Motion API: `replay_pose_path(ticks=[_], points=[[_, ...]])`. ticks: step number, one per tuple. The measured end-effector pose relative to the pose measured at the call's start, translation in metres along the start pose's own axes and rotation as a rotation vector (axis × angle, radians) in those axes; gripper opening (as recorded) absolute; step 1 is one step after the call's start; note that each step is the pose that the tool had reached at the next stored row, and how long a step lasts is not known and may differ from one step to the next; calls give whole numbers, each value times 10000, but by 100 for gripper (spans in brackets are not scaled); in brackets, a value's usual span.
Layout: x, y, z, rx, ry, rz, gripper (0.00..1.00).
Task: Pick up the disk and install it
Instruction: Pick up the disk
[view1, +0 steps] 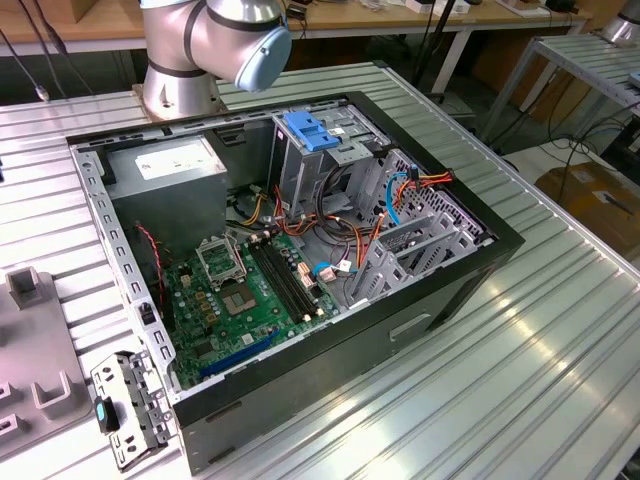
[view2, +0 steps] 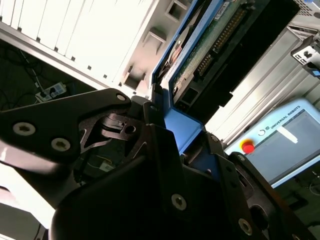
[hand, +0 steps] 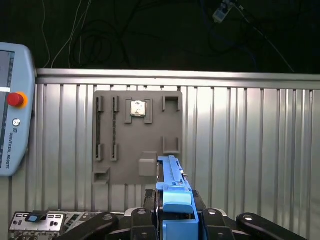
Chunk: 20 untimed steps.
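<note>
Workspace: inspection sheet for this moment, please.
Surface: ribbed metal table carrying the open computer case.
Job's things: the disk held on edge in the end effector, blue side rail showing.
Clutter: grey fixture plate; loose metal bracket beside the case.
Grippers: end effector shut on the disk.
Cables: orange, red and blue cables inside the case.
Surroundings: teach pendant; second metal table at the exterior view's right.

The computer case (view1: 420, 320) is overlooked obliquely in the exterior view; the close gripper (hand: 177, 220) (view2: 172, 127) and teach pendant (hand: 15, 130) (view2: 285, 142) are shared by both wrist views.
</note>
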<state>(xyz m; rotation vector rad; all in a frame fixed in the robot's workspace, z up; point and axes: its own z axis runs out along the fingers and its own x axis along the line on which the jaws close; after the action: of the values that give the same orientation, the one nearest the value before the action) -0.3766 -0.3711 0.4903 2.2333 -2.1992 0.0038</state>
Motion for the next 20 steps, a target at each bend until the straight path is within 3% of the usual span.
replay_pose_path(ticks=[20], points=[[6, -378, 1, -13, 0, 9, 37]])
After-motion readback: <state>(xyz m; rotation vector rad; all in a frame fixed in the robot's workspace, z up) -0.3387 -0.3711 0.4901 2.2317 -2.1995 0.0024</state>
